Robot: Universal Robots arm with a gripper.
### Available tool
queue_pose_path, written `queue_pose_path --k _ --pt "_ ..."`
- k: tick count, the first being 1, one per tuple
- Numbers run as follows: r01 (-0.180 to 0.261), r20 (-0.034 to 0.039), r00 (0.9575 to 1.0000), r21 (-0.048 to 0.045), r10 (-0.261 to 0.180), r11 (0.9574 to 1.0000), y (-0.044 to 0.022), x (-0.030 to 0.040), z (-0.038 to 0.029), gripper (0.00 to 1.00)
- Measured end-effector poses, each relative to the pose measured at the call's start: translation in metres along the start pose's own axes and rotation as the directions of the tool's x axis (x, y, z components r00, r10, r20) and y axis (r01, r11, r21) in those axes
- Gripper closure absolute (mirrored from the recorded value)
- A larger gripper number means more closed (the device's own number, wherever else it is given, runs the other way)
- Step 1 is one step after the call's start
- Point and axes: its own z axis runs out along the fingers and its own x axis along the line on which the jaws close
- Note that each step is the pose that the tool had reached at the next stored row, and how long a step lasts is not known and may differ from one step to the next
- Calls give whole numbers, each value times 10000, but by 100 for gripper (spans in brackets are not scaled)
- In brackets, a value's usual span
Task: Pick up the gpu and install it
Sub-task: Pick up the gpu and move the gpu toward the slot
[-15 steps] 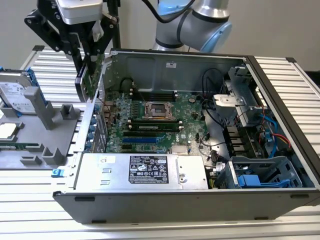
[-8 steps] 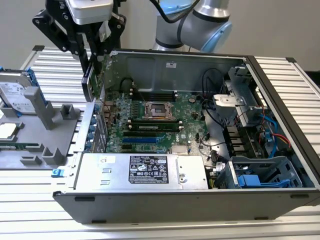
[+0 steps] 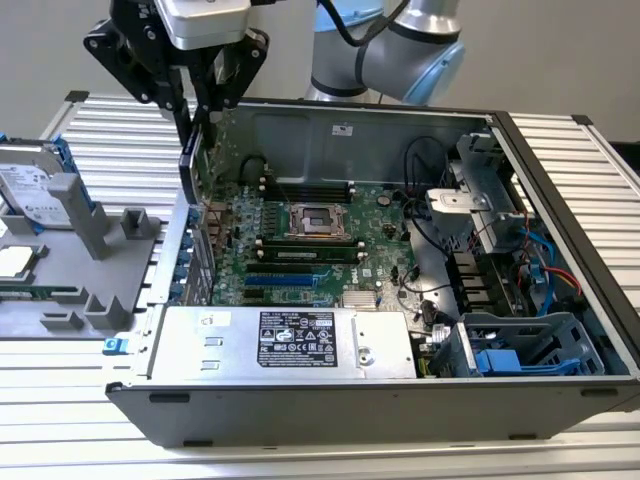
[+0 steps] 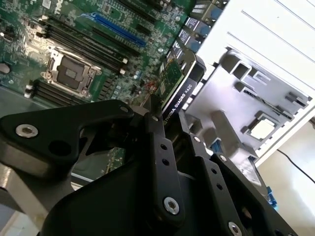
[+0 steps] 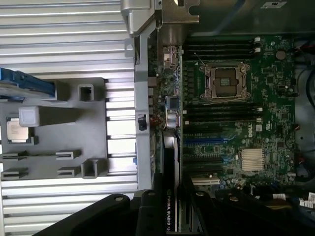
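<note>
Tool (image 3: 197, 118) pressed onto the gpu (image 3: 188, 160), pinching it from both sides. The card hangs edge-down, raised clear of the motherboard (image 3: 300, 250), over the open computer case's (image 3: 350, 410) edge at the exterior view's left. In the second wrist view the fingers (image 4: 156, 147) grip the gpu (image 4: 184, 86) by its upper end, with the black cover on one face and green board on the other. A grey fixture (image 3: 90, 230) stands on the bench (image 3: 560, 140) beside the case.

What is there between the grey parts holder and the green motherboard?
In the first wrist view, the case's metal wall stands between the holder and the motherboard. The gpu hangs close to that wall.
</note>
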Motion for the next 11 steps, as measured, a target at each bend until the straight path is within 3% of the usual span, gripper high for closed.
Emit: queue_pose_path --k 11 --pt "0 -3 10000 8 0 10000 19 -172 5 100"
